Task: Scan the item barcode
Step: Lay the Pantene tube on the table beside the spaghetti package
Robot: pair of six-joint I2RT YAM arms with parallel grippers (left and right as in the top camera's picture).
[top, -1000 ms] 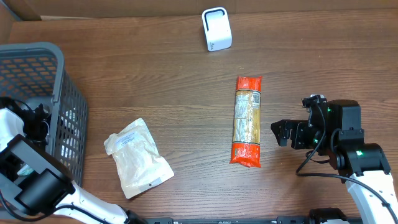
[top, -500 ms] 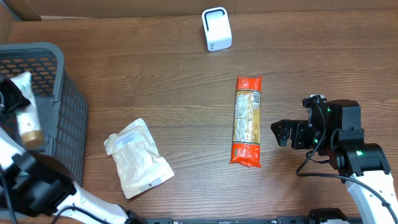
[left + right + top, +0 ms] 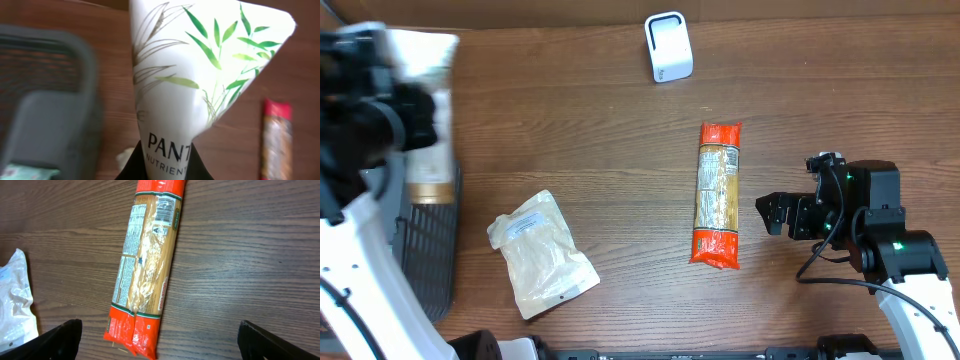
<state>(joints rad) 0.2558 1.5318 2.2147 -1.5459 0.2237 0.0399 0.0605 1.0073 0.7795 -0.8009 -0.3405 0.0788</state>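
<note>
Basket (image 3: 50, 120) holds a green-white packet (image 3: 25, 171); left claw (image 3: 167, 170) grips white tube (image 3: 200, 65).

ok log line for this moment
left gripper: shut on tube, held up | right gripper: open, beside pasta pack | scanner: far side, tube not near it | scan: not yet done

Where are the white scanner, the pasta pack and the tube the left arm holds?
white scanner (image 3: 668, 48): overhead, front face.
pasta pack (image 3: 717, 192): overhead, clear middle section.
tube (image 3: 200, 75): left wrist, leaf-printed white body.
</note>
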